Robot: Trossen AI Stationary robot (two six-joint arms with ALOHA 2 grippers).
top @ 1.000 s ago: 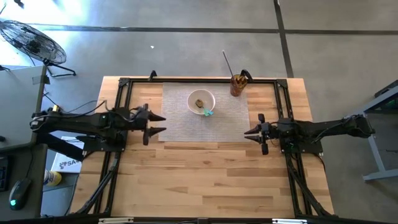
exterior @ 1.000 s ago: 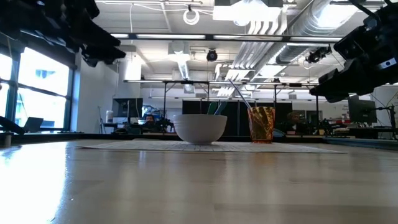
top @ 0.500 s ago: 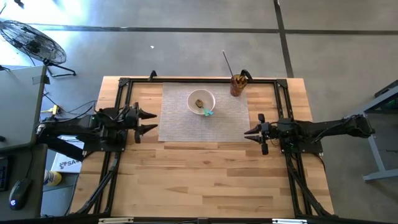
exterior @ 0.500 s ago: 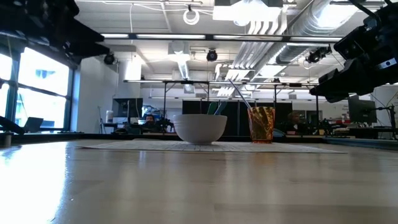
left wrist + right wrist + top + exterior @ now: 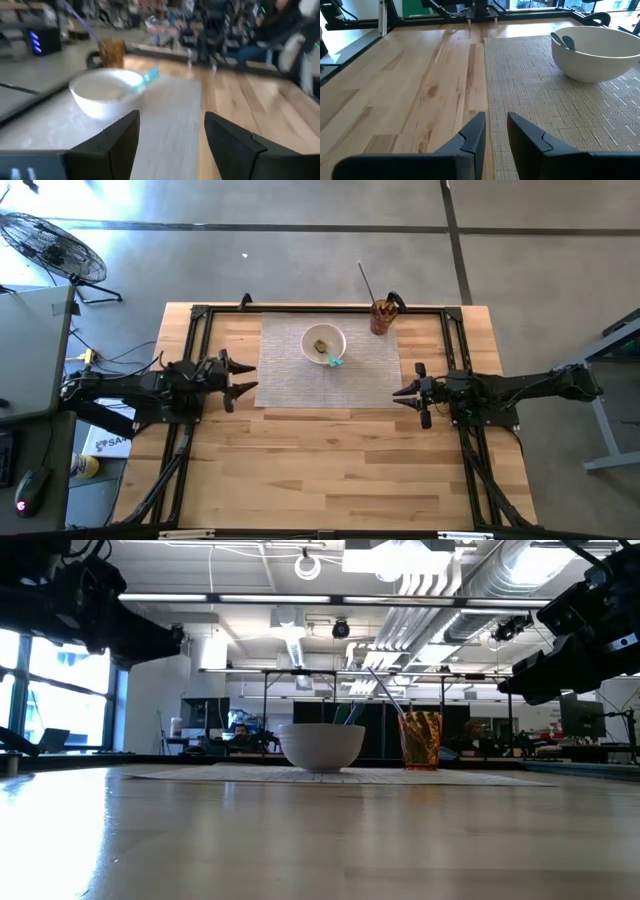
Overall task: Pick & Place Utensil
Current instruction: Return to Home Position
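Left gripper [image 5: 244, 378] hovering just beside mat [image 5: 290, 380] left edge, fingers spread wide, holding nothing. Right gripper [image 5: 400, 396] hovering at mat right edge, fingers narrowly apart, holding nothing. Utensils [image 5: 331, 359] lying in white bowl [image 5: 324, 332]; violet straw [image 5: 366, 280] standing in brown cup [image 5: 382, 318].

Round white bowl [image 5: 314, 337]: plain white is seen inside and out.
Translucent brown cup [image 5: 421, 740]: amber-brown is shown.
Thin violet straw [image 5: 366, 281]: violet.
Slim teal utensil handle [image 5: 335, 361]: teal.
Rectangular woven placemat [image 5: 290, 375]: pale grey, finely ribbed.
Wooden plank table [image 5: 330, 460]: light honey strips, butcher-block pattern.
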